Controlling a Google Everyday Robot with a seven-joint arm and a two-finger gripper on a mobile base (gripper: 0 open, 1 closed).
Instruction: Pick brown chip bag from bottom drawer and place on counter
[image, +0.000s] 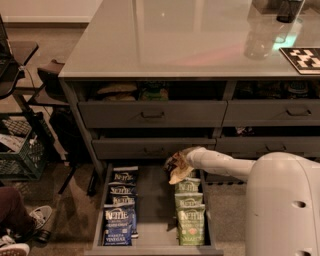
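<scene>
The brown chip bag (177, 167) hangs at the end of my white arm, lifted above the back of the open bottom drawer (152, 235). My gripper (183, 159) is shut on the bag's upper part, in front of the middle drawer's face. The bag's pale bottom edge points down toward the green bags. The glossy grey counter (165, 40) spreads above the drawer cabinet.
In the drawer, dark blue Kettle bags (120, 205) line the left side and green Kettle bags (189, 210) the right. My white arm body (280, 205) fills the lower right. A patterned marker card (302, 59) lies on the counter's right. A dark green crate (20, 150) stands left.
</scene>
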